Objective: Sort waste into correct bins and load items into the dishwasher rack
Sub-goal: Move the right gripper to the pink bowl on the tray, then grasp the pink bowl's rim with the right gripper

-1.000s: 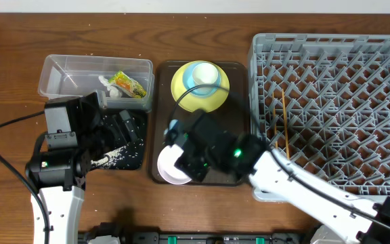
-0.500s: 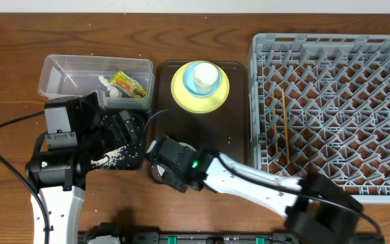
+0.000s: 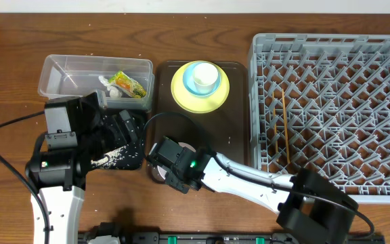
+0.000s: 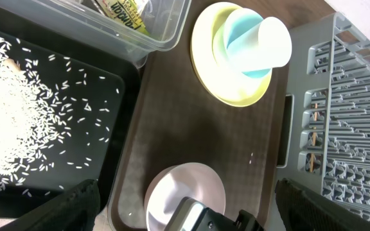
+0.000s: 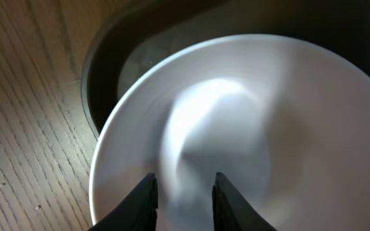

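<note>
The white bowl (image 3: 159, 171) (image 5: 288, 96) sits at the front left corner of the brown serving tray (image 3: 232, 135). My right gripper (image 3: 172, 167) (image 5: 185, 176) hangs just over it, its dark fingers (image 5: 148, 192) a narrow gap apart with blurred bowl surface showing between them. My left gripper (image 3: 128, 132) (image 4: 185, 199) stands wide open above the black tray (image 3: 139, 116), which holds rice grains (image 4: 11, 115). The yellow-green plate (image 3: 181, 95) carries the light blue cup (image 4: 236, 38) with the small white cup (image 4: 272, 42) in it. Two chopsticks (image 3: 284, 125) lie in the dishwasher rack (image 3: 330, 47).
The clear tub (image 3: 66, 71) at the back left holds the green-and-orange wrapper (image 3: 128, 84) and a white paper scrap (image 3: 110, 91). My right arm stretches from the front right across the table's front edge. A black cable loops at the left.
My right gripper has swung left and toward the front, off the tray's middle to over the bowl, and its fingers have drawn closer together. The left arm has not moved.
</note>
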`<state>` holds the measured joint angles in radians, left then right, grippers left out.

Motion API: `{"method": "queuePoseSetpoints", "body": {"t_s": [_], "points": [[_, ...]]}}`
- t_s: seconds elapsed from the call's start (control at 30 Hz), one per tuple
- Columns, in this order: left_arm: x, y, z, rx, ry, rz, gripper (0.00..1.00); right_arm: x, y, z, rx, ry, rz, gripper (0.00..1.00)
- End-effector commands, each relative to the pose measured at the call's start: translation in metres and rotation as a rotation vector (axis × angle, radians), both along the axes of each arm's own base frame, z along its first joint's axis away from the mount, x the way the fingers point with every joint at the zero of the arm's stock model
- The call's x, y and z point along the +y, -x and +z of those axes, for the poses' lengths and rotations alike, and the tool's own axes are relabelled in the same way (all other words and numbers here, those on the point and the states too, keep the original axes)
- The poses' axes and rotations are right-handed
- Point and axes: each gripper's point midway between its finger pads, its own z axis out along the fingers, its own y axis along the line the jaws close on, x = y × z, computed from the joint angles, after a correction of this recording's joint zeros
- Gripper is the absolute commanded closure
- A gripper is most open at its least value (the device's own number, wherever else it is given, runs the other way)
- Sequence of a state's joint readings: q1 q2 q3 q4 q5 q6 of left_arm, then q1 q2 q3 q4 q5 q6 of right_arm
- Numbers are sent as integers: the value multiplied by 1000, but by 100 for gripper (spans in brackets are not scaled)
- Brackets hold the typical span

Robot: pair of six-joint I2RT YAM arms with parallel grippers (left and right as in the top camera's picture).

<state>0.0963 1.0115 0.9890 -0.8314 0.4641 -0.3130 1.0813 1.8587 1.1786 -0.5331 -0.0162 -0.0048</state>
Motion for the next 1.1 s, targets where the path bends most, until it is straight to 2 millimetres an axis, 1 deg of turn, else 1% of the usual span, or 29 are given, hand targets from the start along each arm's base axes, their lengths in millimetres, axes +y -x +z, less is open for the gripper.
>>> {"method": "queuePoseSetpoints", "body": {"t_s": [0.0,0.1,0.17,0.23,0.4,0.47,0.53,0.6,0.67,0.77,0.83,0.93,1.07], "points": [[2,-1,1,-8,-12,-2,10,-8,-3,-2,-28,41,-14,72],[2,-1,1,-8,-12,-2,10,-28,-15,-5,-74,119,-72,72],[2,-1,1,-8,-12,-2,10,-47,-27,-5,-120,186,-151,72],[2,-1,1,-8,-12,-2,10,-59,-36,-4,-149,222,-218,72],[2,-1,1,-8,-12,-3,10,-77,-55,-3,-157,235,-327,70],[2,-1,1,-8,-12,-2,10,-89,-67,-2,-169,242,-408,70],[2,-1,1,-8,-12,-2,10,-106,-82,-1,-183,251,-511,69],[2,-1,1,-8,-12,-3,10,-114,-90,-1,-165,243,-557,68],[2,-1,1,-8,-12,-2,10,-112,-90,-3,-107,214,-564,67],[2,-1,1,-8,-12,-3,10,-93,-79,-2,16,135,-486,65],[2,-1,1,-8,-12,-2,10,-78,-72,5,71,78,-410,63],[2,-1,1,-8,-12,-2,10,-62,-70,24,85,7,-346,61],[2,-1,1,-8,-12,-3,10,-54,-72,47,69,-57,-337,60]]}}
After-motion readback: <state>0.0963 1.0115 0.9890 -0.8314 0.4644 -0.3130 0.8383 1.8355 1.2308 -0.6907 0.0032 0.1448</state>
